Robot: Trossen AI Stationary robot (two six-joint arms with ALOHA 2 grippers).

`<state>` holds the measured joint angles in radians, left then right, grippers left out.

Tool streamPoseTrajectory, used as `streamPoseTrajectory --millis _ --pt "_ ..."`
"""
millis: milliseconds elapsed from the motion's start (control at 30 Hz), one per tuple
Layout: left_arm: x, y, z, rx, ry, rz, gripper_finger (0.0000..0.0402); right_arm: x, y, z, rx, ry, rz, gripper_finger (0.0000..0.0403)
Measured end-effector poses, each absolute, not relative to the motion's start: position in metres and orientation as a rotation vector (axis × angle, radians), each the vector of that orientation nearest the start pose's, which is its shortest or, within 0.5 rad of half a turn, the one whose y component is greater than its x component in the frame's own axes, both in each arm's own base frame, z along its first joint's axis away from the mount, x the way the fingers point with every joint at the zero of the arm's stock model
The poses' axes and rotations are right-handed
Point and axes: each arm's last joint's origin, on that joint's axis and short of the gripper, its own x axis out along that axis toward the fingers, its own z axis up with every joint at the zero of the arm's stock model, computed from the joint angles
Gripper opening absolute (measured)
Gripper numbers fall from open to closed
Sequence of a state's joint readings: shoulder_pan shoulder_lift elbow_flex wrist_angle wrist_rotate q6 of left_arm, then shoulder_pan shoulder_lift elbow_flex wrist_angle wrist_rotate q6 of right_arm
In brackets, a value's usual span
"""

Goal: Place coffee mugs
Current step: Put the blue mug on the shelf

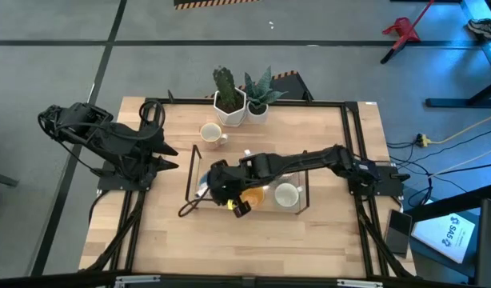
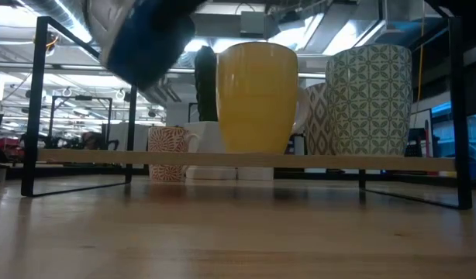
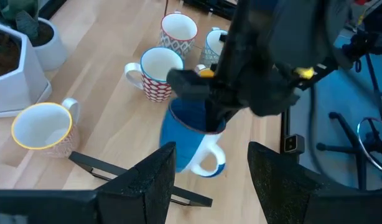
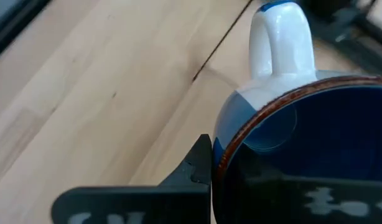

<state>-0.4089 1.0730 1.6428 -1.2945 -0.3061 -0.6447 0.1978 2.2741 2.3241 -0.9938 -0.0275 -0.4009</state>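
At frame centre the right gripper point(image 1: 221, 186) gripped the blue mug point(image 3: 190, 134) by its rim, unplaced; several mugs sat on the rack point(image 1: 305, 190); the left gripper point(image 1: 167, 156) waited, fingers apart.

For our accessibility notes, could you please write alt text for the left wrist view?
The right gripper holds a blue mug with a white handle by its rim above the wooden table. Behind stand a red-patterned mug and two more; another mug sits by a white plant pot.

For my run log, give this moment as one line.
right claw: shut on blue mug, lifted over rack | left claw: open, waiting at table's left | orange mug: on rack
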Motion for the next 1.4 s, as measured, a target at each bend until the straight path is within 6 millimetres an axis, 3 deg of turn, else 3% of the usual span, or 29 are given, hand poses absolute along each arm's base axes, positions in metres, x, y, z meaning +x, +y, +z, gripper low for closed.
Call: streamPoseTrajectory --millis 333,1400 --pt "0.131 -0.047 0.455 -0.343 0.677 0.132 0.0194 0.490 0.095 0.259 -0.450 1.001 0.452 0.0000" --pt "0.131 -0.046 0.455 -0.323 0.664 0.154 0.0194 0.487 0.094 0.253 -0.416 1.049 0.547 0.0000"
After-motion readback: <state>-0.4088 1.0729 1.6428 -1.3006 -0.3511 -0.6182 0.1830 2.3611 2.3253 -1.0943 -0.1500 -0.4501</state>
